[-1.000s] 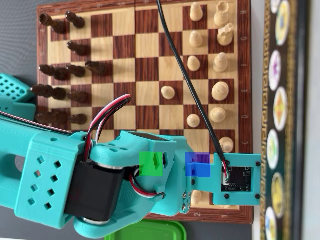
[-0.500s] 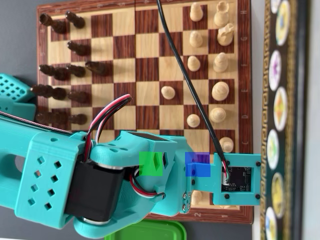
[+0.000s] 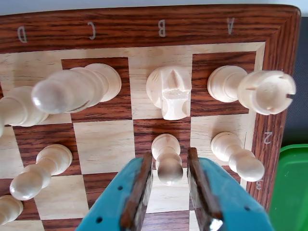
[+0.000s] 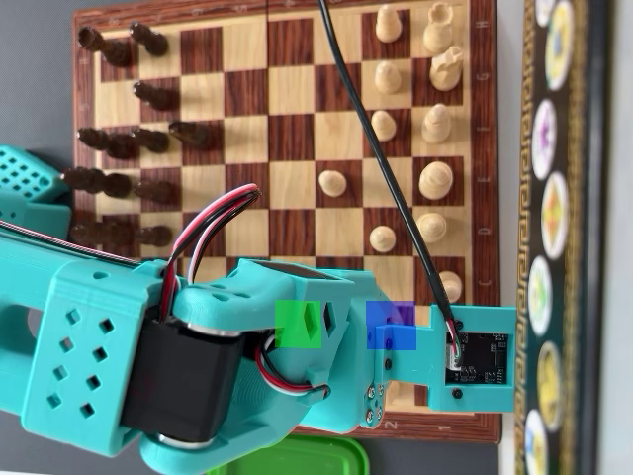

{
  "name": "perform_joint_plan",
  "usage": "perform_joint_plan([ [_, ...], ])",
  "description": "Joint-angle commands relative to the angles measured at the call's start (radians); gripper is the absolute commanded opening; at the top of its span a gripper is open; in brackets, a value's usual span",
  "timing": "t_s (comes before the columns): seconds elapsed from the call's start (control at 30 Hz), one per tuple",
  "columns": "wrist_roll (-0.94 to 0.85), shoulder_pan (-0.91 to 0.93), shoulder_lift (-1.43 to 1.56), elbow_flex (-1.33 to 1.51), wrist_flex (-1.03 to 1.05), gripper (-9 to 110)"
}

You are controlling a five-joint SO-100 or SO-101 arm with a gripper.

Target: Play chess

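While the teal end effector [image 3: 168, 180] enters the wrist view from the bottom edge, its two fingers [image 3: 137, 192] stand on either side of a light wooden pawn [image 3: 166, 156], one close to each flank of the pawn's head. A narrow gap shows on both sides, so the jaws are spread around the pawn without a visible pinch. The pawn stands on the chessboard [image 3: 144, 29] in the B file, one row in from the back rank, near the board edge lettered A to D. Directly behind it stands the light knight [image 3: 169, 91] on a light square. To the right of the knight, the light rook [image 3: 250, 89] occupies the dark corner square in the A file. Another light pawn [image 3: 238, 156] stands just beside the right finger, close to the board's right edge. A light bishop [image 3: 74, 89] stands in the C file, and more light pawns [image 3: 41, 171] sit toward the left edge of the view. A green container [image 3: 291, 187] lies beyond the right edge of the board.

In the overhead view, the arm [image 4: 198, 366] covers the lower part of the chessboard [image 4: 287, 20], and the dark pieces [image 4: 119, 148] stand along its left side.
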Motion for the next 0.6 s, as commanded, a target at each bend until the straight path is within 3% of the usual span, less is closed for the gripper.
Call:
perform_joint_plan([
  [0.0, -0.005, 0.018, 0.006, -0.044, 0.005, 12],
  [0.17, -0.005, 0.020, 0.005, -0.044, 0.005, 11],
  [0.37, -0.005, 0.018, 0.005, -0.044, 0.005, 0],
  [0.57, -0.005, 0.018, 0.005, -0.044, 0.005, 0],
])
